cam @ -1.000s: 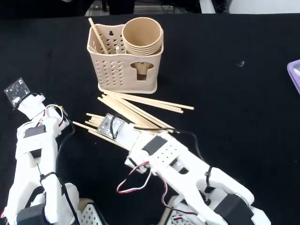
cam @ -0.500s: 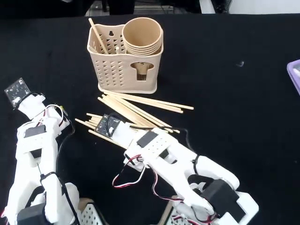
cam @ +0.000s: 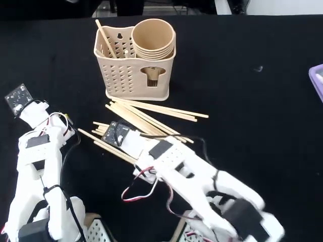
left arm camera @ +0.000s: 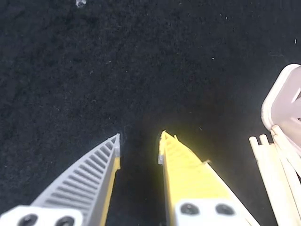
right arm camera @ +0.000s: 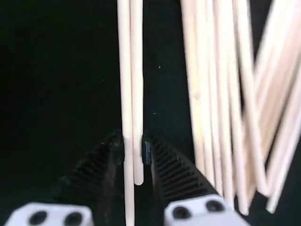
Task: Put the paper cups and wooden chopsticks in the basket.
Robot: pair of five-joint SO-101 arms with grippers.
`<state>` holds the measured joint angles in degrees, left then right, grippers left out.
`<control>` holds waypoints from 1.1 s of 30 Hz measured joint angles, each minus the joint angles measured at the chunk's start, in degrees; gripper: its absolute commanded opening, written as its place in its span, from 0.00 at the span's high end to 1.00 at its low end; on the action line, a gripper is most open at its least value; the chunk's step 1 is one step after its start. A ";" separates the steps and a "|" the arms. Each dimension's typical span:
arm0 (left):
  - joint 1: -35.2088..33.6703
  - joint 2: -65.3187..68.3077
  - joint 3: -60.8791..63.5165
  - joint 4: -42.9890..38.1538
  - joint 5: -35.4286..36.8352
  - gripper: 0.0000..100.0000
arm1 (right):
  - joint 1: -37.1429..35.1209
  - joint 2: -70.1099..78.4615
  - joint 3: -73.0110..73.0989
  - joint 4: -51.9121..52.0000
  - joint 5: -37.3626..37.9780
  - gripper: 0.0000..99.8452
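Observation:
A beige perforated basket [cam: 132, 70] stands at the back of the black table with a stack of paper cups [cam: 153, 37] and one chopstick [cam: 105, 38] in it. Loose wooden chopsticks [cam: 151, 115] lie fanned out in front of it. My right gripper [right arm camera: 133, 141] is low over the near-left end of that pile, shut on a pair of chopsticks [right arm camera: 130, 80]; the pair [cam: 99, 141] pokes out from under the arm in the high view. The other chopsticks [right arm camera: 221, 103] lie beside it. My left gripper [left arm camera: 139, 138] hangs open over bare cloth at the left, holding nothing.
A purple container's edge [cam: 318, 80] shows at the right border. The left arm [cam: 35, 161] stands along the near left. Ends of chopsticks [left arm camera: 273, 169] and a white part [left arm camera: 284, 103] lie close beside the left gripper. Black cloth lies open on the right.
The right arm has shifted slightly left and its rear links have swung; the pair of chopsticks under its tip has turned a little. The left arm has stayed still.

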<state>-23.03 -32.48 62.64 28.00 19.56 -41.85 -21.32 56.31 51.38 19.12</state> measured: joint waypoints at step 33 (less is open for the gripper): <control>0.09 0.00 3.52 -5.19 0.00 0.86 | 4.66 -14.59 -26.99 -33.85 -8.35 0.99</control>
<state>-22.95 -32.48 66.15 22.81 19.56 -37.19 -35.91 29.32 17.54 10.77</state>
